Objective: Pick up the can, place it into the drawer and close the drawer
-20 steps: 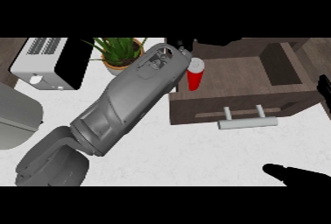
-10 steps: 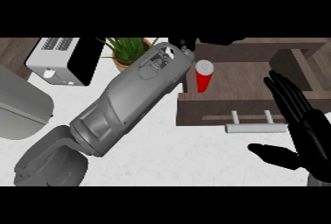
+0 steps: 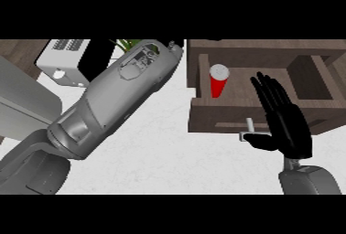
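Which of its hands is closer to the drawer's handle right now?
The right hand: it lies over the handle on the drawer front. The left hand is hidden beyond its forearm, up past the drawer's far left corner.

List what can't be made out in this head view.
- Left hand: hidden beyond the left forearm, at the top band; fingers not visible.
- Drawer handle: mostly covered by the right hand.
- Plant: only leaf tips show past the forearm.
- Can: stands inside the drawer; its base is hidden by the front wall.
- Toaster: cut off by the top band.
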{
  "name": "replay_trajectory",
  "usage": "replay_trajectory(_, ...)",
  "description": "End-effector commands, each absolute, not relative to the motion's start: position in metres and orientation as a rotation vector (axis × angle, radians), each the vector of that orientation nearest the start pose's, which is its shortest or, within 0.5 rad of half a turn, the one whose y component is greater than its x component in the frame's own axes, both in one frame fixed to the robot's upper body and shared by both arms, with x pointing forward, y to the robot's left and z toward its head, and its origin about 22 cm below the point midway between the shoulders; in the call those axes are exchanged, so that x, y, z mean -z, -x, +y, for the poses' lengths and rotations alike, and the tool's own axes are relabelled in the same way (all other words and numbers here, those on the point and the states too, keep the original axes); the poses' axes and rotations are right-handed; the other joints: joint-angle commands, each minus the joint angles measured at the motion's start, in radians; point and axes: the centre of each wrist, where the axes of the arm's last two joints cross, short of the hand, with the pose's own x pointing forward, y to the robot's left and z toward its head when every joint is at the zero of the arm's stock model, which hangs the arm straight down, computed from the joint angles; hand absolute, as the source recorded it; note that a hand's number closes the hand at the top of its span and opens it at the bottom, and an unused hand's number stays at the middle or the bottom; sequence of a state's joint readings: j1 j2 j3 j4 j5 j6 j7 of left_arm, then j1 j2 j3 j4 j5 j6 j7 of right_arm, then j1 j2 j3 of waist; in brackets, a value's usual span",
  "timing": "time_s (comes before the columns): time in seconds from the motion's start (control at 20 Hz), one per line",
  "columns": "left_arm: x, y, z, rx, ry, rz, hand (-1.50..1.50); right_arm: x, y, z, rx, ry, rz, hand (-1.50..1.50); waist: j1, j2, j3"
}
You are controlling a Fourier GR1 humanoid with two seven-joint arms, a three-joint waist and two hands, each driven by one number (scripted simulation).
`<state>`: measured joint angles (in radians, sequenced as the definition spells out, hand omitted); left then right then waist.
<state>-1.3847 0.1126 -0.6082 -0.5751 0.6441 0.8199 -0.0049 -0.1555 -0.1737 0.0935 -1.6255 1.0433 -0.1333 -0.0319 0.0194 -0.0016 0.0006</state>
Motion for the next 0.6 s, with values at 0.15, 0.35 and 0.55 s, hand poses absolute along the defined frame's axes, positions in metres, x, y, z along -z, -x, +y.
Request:
replay_trajectory(0.15, -0.213, -0.424, 0.052, 0.033, -0.219, -1.775, -1.50, -0.018, -0.315, -0.222, -0.929, 1.082, -1.650, -1.50, 0.024, -0.002, 0.000)
replay_trajectory(0.35, -0.211, -0.420, 0.071, 0.030, -0.228, -1.784, -1.50, 0.002, -0.325, -0.234, -0.952, 1.135, -1.621, -1.50, 0.031, 0.001, 0.000)
replay_trajectory(0.55, -0.211, -0.411, 0.075, 0.045, -0.227, -1.749, -1.50, -0.006, -0.348, -0.236, -0.952, 1.164, -1.605, -1.50, 0.042, 0.001, 0.000)
